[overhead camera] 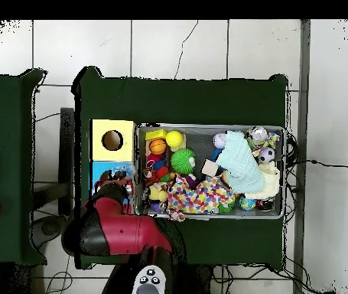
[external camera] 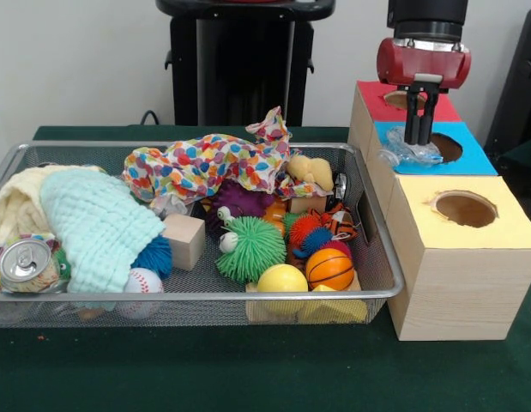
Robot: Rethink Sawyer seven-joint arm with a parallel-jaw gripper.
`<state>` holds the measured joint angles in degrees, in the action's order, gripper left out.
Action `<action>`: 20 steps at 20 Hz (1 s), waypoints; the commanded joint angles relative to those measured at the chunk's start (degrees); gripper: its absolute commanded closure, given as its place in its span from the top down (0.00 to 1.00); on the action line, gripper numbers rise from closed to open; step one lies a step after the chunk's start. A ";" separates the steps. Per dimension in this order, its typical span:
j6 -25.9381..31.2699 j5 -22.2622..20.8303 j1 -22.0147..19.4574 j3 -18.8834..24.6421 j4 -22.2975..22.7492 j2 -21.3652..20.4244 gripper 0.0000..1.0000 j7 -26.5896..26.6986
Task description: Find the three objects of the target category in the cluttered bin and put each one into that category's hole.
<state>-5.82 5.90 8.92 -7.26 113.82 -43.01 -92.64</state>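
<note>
Front facing robot; overhead, perhaps higher.

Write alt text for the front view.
The gripper hangs over the blue-surround hole, fingers close together on a crumpled clear bottle lying beside it. Left, the wire bin holds balls, cloths, a soda can.

Arm lowered, wrist tilted off straight down

The red and black arm (overhead camera: pixel 119 233) reached out from the pedestal, its red wrist housing tilted and the gripper (external camera: pixel 419 137) hanging at a slant beneath it — dark fingers (external camera: pixel 413 120) drawn close together, nearly parallel, tips pinching a crumpled clear plastic bottle (external camera: pixel 407 153) — seen in the front view.
</note>
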 commanded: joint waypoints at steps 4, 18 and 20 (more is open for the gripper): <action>3.50 5.09 2.22 1.90 6.88 6.31 0.00 -15.88; 3.41 9.54 5.38 1.01 6.04 7.61 0.00 -15.41; 3.28 9.58 5.39 0.95 6.06 7.72 0.00 -15.05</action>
<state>-5.78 12.47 14.58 -8.39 115.63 -39.26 -92.64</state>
